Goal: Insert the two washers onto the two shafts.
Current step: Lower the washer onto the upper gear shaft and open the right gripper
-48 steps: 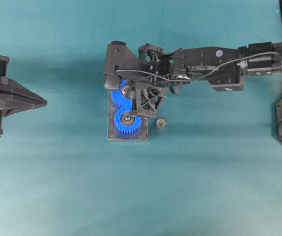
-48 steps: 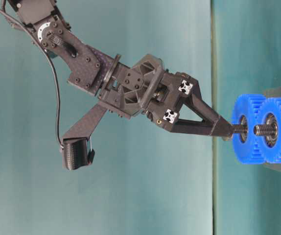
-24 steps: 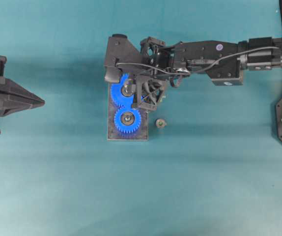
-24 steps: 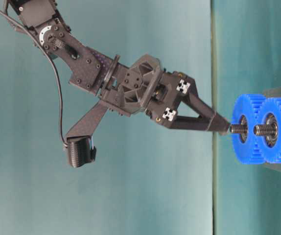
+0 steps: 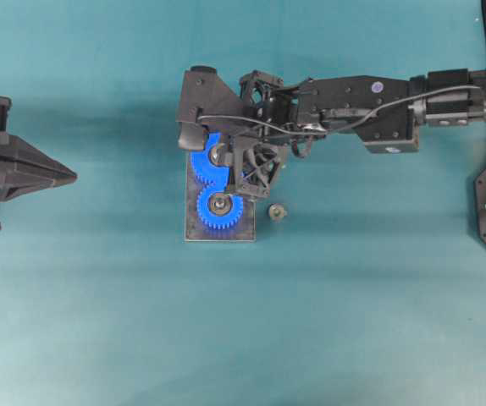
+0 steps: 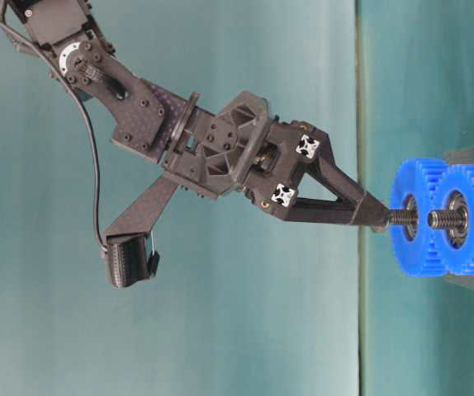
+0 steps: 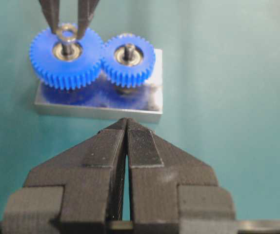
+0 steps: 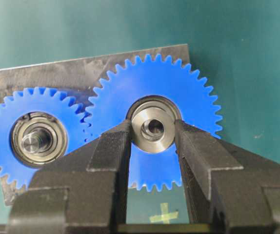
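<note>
1. Two blue gears sit meshed on a grey metal base plate near the middle of the teal desk; each gear turns on an upright threaded shaft.
2. Right gripper has its jaws clamped on the washer, a small steel ring, one pad on either side.
3. Key relation: in the right wrist view the washer's hole lies directly over the hub of the larger gear, at 12 o'clock from the jaws; the ring lies flat, its axis running in line with the shaft.
4. From desk level, the jaw tips meet the threaded end of that shaft; the next move is, in my judgement, a straight push along the shaft's length.
5. Left gripper hovers at 9 o'clock above the desk, well apart from the gears, jaws pressed together and empty; the right arm is clearly the nearer one.
6. Smaller gear sits at 9 o'clock from the larger gear in the right wrist view, its shaft bare.
7. One small dark part lies loose on the desk just beside the plate, at 3 o'clock in the overhead view; too small to identify.
8. Hard to tell: whether the washer already rides on the threads or only hovers at the tip; overhead, the arm hides much of the larger gear.
</note>
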Tool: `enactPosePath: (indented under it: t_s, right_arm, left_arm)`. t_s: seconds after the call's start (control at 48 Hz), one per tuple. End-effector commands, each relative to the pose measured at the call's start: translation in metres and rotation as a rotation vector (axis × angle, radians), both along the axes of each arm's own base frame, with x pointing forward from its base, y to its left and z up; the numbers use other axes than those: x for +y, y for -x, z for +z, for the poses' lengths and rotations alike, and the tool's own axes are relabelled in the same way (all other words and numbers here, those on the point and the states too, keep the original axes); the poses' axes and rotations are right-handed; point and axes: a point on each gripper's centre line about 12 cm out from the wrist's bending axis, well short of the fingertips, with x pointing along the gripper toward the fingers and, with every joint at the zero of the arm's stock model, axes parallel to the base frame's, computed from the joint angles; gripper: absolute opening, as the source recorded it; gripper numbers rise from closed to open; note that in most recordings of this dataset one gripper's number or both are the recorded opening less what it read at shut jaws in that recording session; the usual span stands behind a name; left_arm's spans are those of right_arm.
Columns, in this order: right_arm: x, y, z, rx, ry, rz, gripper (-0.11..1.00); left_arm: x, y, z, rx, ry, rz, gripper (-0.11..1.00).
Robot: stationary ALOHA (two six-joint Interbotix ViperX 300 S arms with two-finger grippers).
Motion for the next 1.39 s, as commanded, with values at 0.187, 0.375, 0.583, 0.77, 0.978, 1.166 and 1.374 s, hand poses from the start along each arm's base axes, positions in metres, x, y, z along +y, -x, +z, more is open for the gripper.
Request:
enactPosePath:
  t_s: [0.187, 0.375, 0.583, 0.77, 0.978, 1.166, 1.374]
  right_arm:
    - [-0.002, -0.006, 0.014, -0.042, -0.004, -0.015, 0.30]
    - [0.007, -0.007, 0.012, -0.040, -0.014, -0.001, 0.30]
    - [0.007, -0.007, 0.009, -0.033, -0.018, -0.002, 0.30]
    - [-0.003, -0.006, 0.011, -0.037, -0.013, -0.022, 0.30]
    - [-0.004, -0.007, 0.012, -0.039, -0.012, -0.024, 0.30]
    - [-0.003, -0.007, 0.010, -0.033, -0.018, -0.025, 0.30]
    - [0.004, -0.006, 0.009, -0.018, -0.021, -0.011, 0.30]
  left_arm:
    - [0.000, -0.002, 0.005, -0.017, -0.001, -0.002, 0.00]
    - [0.000, -0.001, 0.005, -0.020, 0.004, 0.000, 0.00]
    - [0.000, 0.001, 0.004, -0.025, 0.007, 0.001, 0.00]
    - [0.000, 0.002, 0.005, -0.031, 0.007, 0.001, 0.00]
    - [0.000, 0.003, 0.006, -0.034, 0.007, 0.001, 0.00]
    - [0.000, 0.003, 0.005, -0.032, 0.007, 0.001, 0.00]
    - [0.000, 0.003, 0.004, -0.031, 0.007, 0.001, 0.00]
